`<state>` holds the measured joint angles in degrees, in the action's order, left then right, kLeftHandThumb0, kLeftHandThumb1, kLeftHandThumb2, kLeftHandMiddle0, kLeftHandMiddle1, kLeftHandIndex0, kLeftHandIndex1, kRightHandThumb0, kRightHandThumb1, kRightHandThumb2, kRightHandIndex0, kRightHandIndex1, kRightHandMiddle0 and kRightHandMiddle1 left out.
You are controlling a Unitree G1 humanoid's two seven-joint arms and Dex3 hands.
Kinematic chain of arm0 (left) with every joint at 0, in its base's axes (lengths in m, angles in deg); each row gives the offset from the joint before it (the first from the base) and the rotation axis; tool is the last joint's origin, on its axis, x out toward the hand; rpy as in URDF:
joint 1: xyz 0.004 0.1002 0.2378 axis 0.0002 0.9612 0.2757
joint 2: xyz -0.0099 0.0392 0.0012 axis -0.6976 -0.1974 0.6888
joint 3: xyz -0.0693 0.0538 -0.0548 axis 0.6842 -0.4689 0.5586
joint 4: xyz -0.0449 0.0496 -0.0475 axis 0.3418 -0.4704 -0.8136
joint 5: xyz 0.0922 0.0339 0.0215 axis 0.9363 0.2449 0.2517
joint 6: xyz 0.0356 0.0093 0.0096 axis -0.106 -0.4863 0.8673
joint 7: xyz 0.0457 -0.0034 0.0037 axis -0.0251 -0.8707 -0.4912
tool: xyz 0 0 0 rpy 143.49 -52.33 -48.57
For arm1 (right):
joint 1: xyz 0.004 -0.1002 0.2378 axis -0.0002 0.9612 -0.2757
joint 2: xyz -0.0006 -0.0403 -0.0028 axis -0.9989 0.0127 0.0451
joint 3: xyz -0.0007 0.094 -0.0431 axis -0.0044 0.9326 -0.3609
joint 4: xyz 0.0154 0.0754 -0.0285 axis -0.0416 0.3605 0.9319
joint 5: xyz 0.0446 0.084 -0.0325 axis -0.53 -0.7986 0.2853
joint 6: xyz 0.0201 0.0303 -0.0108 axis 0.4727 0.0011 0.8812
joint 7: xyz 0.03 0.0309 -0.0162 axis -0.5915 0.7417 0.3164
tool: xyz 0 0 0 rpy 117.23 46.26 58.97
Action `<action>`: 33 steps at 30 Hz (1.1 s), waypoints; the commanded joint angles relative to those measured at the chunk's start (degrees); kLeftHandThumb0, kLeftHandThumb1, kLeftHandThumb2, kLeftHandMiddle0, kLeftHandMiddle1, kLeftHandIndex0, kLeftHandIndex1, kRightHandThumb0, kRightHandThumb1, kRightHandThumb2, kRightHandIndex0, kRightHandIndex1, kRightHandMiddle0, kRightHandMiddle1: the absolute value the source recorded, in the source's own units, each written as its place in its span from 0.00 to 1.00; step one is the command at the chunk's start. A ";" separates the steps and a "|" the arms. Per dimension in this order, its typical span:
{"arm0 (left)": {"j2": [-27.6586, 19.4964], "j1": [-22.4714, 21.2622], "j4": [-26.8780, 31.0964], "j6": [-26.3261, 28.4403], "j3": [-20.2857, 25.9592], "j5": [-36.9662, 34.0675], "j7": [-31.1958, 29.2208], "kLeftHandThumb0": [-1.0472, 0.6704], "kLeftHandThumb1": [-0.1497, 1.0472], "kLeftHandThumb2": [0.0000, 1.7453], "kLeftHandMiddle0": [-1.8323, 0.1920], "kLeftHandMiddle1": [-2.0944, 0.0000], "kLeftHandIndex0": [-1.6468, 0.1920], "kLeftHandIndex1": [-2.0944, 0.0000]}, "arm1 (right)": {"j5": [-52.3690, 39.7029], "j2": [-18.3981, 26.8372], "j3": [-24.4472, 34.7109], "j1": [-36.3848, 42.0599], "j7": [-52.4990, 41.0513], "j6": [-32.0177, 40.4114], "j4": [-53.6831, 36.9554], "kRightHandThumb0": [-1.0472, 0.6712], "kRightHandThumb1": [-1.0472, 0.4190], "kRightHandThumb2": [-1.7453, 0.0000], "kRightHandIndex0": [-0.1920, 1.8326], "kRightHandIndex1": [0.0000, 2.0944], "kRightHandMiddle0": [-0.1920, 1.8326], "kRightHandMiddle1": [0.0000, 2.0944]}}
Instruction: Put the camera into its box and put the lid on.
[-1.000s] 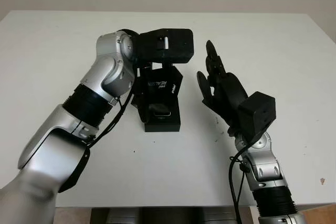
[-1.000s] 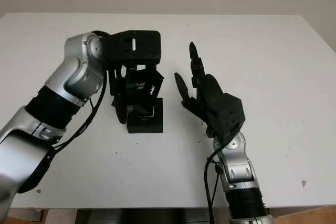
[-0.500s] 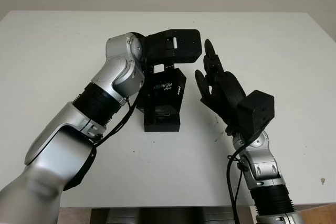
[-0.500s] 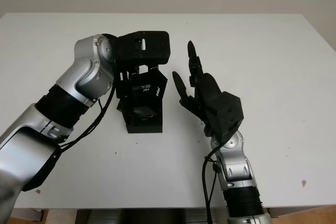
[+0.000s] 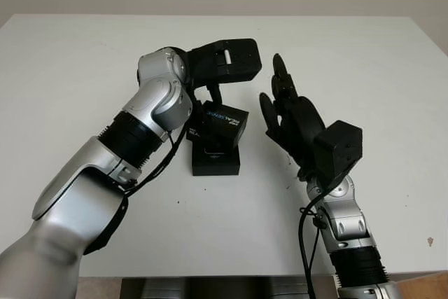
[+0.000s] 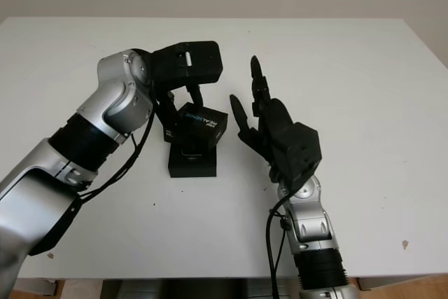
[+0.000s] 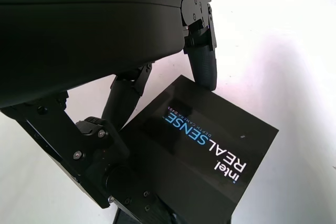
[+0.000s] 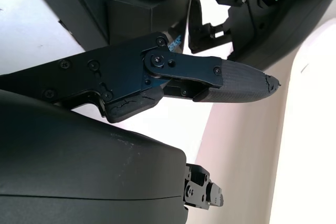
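The black box (image 5: 218, 163) stands on the white table (image 5: 70, 68) near its middle. A pale, rounded part of the camera (image 5: 213, 150) shows inside it, mostly hidden. My left hand (image 5: 207, 108) is shut on the black lid (image 5: 225, 118), printed "intel REALSENSE". The lid hangs tilted just above the far half of the box. In the left wrist view the lid (image 7: 206, 156) lies under the hand, with fingers (image 7: 202, 62) at its edges. My right hand (image 5: 283, 106) is open and upright, a little to the right of the box and apart from it.
Bare white tabletop surrounds the box on all sides. The table's far edge (image 5: 210, 16) runs along the back, with a wall behind it. A small dark speck (image 5: 429, 241) marks the front right of the table.
The lid has swung from a steep, near-upright tilt to a flatter one and come down closer over the box. The left wrist has shifted slightly. The right hand has barely moved.
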<state>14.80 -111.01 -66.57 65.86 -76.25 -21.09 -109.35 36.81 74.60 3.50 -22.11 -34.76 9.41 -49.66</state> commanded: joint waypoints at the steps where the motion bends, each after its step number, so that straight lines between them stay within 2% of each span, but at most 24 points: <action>1: -0.82 -1.07 -1.12 -1.40 -1.40 0.49 -0.35 0.50 1.00 0.15 0.54 0.00 0.86 0.03 | -0.49 -0.80 0.72 -1.22 0.68 -1.17 -0.01 0.12 0.00 0.66 0.00 0.00 0.00 0.01; 3: -1.12 -0.92 -1.61 -2.70 -1.79 0.68 -0.31 0.50 1.00 0.16 0.51 0.00 0.79 0.01 | -1.11 -1.10 1.24 -1.42 1.05 -1.32 0.09 0.11 0.00 0.66 0.00 0.00 0.00 0.00; 4: -1.00 -0.72 -1.43 -2.09 -0.92 0.10 -0.17 0.50 1.00 0.16 0.50 0.00 0.87 0.03 | -1.31 -1.09 1.50 -1.46 1.19 -1.52 0.09 0.10 0.00 0.65 0.00 0.00 0.00 0.00; 5: -0.89 -0.62 -1.08 -1.04 -0.14 -0.37 -0.16 0.51 1.00 0.16 0.51 0.00 0.93 0.09 | -1.58 -1.12 1.80 -1.47 1.31 -1.47 0.01 0.09 0.00 0.65 0.00 0.00 0.00 0.00; 6: -0.75 -0.63 -0.91 0.00 0.50 -0.84 -0.13 0.51 1.00 0.15 0.52 0.00 0.97 0.23 | -1.72 -1.11 2.09 -1.52 1.50 -1.32 -0.05 0.08 0.00 0.65 0.00 0.00 0.00 0.00; 7: -0.70 -0.77 -0.88 0.82 0.78 -1.20 -0.28 0.51 1.00 0.15 0.53 0.00 0.98 0.30 | -1.83 -1.03 2.34 -1.57 1.60 -1.31 -0.05 0.08 0.00 0.65 0.00 0.00 0.00 0.00; 8: -0.95 -0.72 -0.64 0.71 0.71 -1.40 -0.35 0.51 1.00 0.15 0.55 0.00 0.98 0.33 | -1.84 -0.87 2.63 -1.68 1.66 -1.80 0.14 0.08 0.00 0.65 0.00 0.00 0.00 0.00; 9: -1.10 -0.70 -0.55 0.52 0.61 -1.56 -0.34 0.51 1.00 0.15 0.55 0.00 0.98 0.24 | -1.83 -0.74 2.86 -1.80 1.63 -2.24 0.36 0.09 0.00 0.65 0.00 0.00 0.00 0.00; 10: -1.42 -0.52 -0.40 -0.37 0.62 -1.87 -0.27 0.51 1.00 0.15 0.55 0.00 0.98 0.19 | -1.90 -0.66 3.09 -1.92 1.53 -2.66 0.59 0.09 0.00 0.65 0.00 0.00 0.00 0.00; 12: -2.10 -0.24 -0.14 -2.17 0.41 -2.31 -0.39 0.50 1.00 0.15 0.54 0.00 0.91 0.12 | -1.72 -0.37 3.39 -2.19 1.46 -3.10 1.00 0.11 0.00 0.65 0.00 0.00 0.00 0.00; 13: -2.12 -0.37 0.01 -1.98 0.10 -2.17 -0.48 0.50 1.00 0.15 0.54 0.00 0.96 0.14 | -1.41 -0.10 3.41 -2.39 1.43 -3.37 1.25 0.11 0.00 0.64 0.00 0.00 0.00 0.00; 14: -1.96 -0.57 0.30 -1.28 0.01 -2.12 -0.64 0.50 1.00 0.15 0.54 0.00 0.96 0.15 | -1.09 0.18 3.41 -2.61 1.40 -3.48 1.50 0.11 0.00 0.63 0.00 0.00 0.00 0.00; 16: -1.61 -0.73 1.37 0.53 0.42 -2.32 -0.80 0.50 1.00 0.15 0.53 0.00 0.98 0.09 | -0.81 0.55 3.39 -2.98 1.23 -3.33 1.81 0.12 0.00 0.63 0.00 0.00 0.00 0.00; 19: -2.08 -1.16 2.67 0.45 -0.60 -1.75 -1.42 0.49 1.00 0.15 0.52 0.00 0.92 0.01 | -0.88 0.43 3.47 -3.69 1.27 -4.11 2.89 0.14 0.00 0.63 0.00 0.00 0.00 0.00; 21: -2.22 -1.43 3.67 1.19 -0.61 -1.75 -2.06 0.49 1.00 0.15 0.50 0.00 0.82 0.00 | -1.17 0.14 3.55 -4.24 1.27 -4.87 3.80 0.15 0.00 0.64 0.00 0.00 0.00 0.00; 23: -2.45 -1.76 4.58 1.94 -0.79 -1.70 -3.02 0.49 1.00 0.15 0.50 0.00 0.80 0.00 | -1.44 -0.13 3.57 -4.66 1.39 -4.62 4.22 0.16 0.00 0.65 0.00 0.00 0.00 0.00; 27: -3.24 -1.93 7.30 3.37 -1.17 -1.69 -5.62 0.48 1.00 0.15 0.50 0.00 0.80 0.00 | -1.30 -0.48 3.41 -5.14 1.93 -4.56 4.54 0.15 0.00 0.67 0.00 0.00 0.00 0.00; 30: -4.64 -2.04 9.77 2.87 -3.27 0.05 -7.91 0.46 1.00 0.15 0.52 0.00 0.81 0.01 | -0.69 -0.56 3.17 -5.52 2.62 -4.34 4.75 0.14 0.00 0.68 0.00 0.00 0.00 0.00; 32: -4.83 -1.64 11.31 4.03 -2.77 -0.18 -8.91 0.46 1.00 0.14 0.54 0.00 0.82 0.02 | -0.26 -0.44 2.99 -5.77 2.91 -4.72 5.23 0.14 0.00 0.68 0.00 0.00 0.00 0.00; 33: -4.88 -1.41 12.04 5.07 -2.29 -0.60 -9.53 0.47 1.00 0.14 0.55 0.00 0.87 0.06 | -0.10 -0.34 2.95 -5.95 2.94 -5.30 5.74 0.14 0.00 0.68 0.00 0.00 0.00 0.00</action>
<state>10.37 -111.21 -56.02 70.08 -78.86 -21.37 -117.98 36.39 74.30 6.53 -27.01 -31.97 5.21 -44.47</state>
